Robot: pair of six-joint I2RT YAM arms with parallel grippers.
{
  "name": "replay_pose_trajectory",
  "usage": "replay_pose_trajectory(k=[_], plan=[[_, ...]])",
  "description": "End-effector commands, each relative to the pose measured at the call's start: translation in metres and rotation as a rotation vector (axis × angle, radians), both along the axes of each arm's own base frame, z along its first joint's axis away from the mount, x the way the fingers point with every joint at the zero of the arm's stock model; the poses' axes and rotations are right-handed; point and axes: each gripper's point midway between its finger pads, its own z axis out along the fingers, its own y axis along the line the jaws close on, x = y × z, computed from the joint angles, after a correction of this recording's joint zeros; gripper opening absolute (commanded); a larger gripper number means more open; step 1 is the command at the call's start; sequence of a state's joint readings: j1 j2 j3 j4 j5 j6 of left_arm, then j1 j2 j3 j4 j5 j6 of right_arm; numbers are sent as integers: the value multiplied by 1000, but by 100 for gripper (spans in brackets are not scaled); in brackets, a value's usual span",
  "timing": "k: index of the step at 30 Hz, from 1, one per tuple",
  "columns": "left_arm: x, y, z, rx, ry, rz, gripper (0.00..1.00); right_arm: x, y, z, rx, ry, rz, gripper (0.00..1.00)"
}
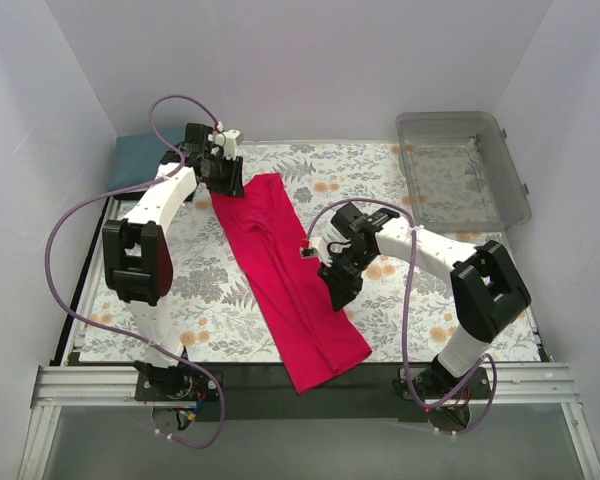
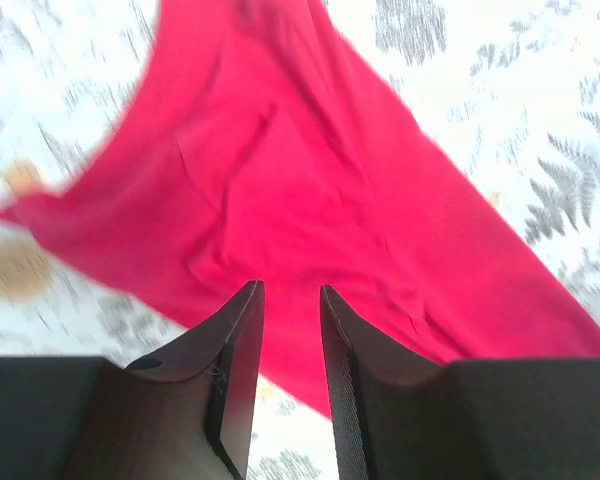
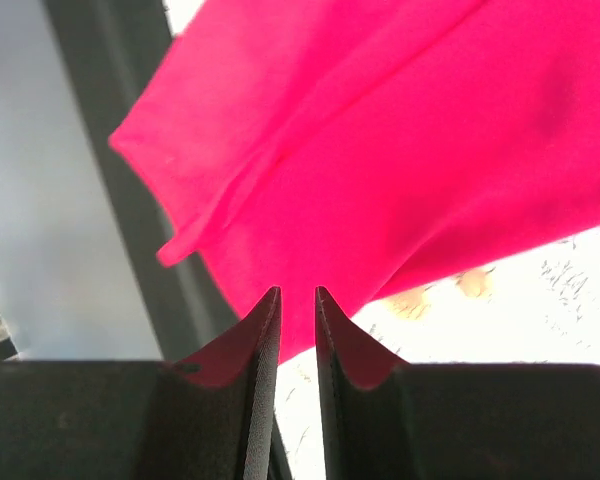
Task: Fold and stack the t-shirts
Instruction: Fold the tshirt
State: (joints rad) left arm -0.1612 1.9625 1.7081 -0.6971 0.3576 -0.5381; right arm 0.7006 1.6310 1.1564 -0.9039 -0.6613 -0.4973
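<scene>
The crimson-pink t-shirt [image 1: 280,270] lies folded into a long narrow strip. It runs diagonally from the back left to the table's front edge, and its near end overhangs the dark edge strip. It also shows in the left wrist view [image 2: 310,170] and in the right wrist view [image 3: 400,130]. The teal-blue t-shirt [image 1: 138,155] lies folded in the far left corner. My left gripper [image 1: 230,185] [image 2: 290,290] hovers over the strip's far end, jaws slightly apart and empty. My right gripper [image 1: 340,295] [image 3: 297,292] hovers at the strip's right edge near its lower half, jaws narrowly apart and empty.
A clear plastic bin [image 1: 460,120] stands at the back right. The floral cloth [image 1: 210,290] covers the table. A dark strip [image 1: 230,385] [image 3: 130,180] runs along the front edge. White walls close in the left, back and right.
</scene>
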Motion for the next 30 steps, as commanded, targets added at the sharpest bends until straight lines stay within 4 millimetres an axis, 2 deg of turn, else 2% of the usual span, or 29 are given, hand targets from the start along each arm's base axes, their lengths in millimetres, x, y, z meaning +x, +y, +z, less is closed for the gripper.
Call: replay_pose_trajectory(k=[1,3,6,7,10,13,16,17,18,19,20,23,24,25,26,27,28,30], plan=[[-30,1,-17,-36,88,46,27,25,18,-11,-1,-48,-39,26],[-45,5,-39,-20,143,60,26,33,24,-19,-14,-44,-49,25],[-60,6,-55,-20,198,77,25,37,28,-27,-24,-30,-58,24],[-70,5,-66,-21,236,78,26,37,29,-31,-27,-20,-59,24],[-78,7,-90,24,269,88,25,29,29,-42,-31,30,-61,24],[-71,7,-108,41,294,92,24,15,27,-54,-41,82,-55,24],[-63,-2,-127,52,317,65,24,6,27,-56,-24,102,-47,23],[-50,-9,-122,42,291,54,24,7,28,-55,-18,100,-48,24],[-49,-13,-136,46,316,47,24,8,30,-50,0,90,-46,25],[-43,-24,-137,44,309,27,24,9,34,-44,28,93,-45,25],[-29,-34,-140,30,296,9,23,16,39,-35,60,85,-52,26],[-6,-55,-130,-29,265,-38,23,34,48,-13,133,77,-82,28],[13,-63,-115,-47,229,-48,23,46,55,-1,166,49,-91,29],[20,-66,-108,-54,216,-68,24,55,55,7,187,45,-110,30],[31,-71,-88,-69,186,-86,27,70,63,20,221,13,-120,31],[33,-71,-78,-58,163,-103,28,83,62,25,229,-4,-148,32],[32,-67,-69,-40,153,-109,29,103,69,38,252,-45,-165,32],[18,-49,-49,-34,111,-81,30,161,69,58,284,-122,-270,33]])
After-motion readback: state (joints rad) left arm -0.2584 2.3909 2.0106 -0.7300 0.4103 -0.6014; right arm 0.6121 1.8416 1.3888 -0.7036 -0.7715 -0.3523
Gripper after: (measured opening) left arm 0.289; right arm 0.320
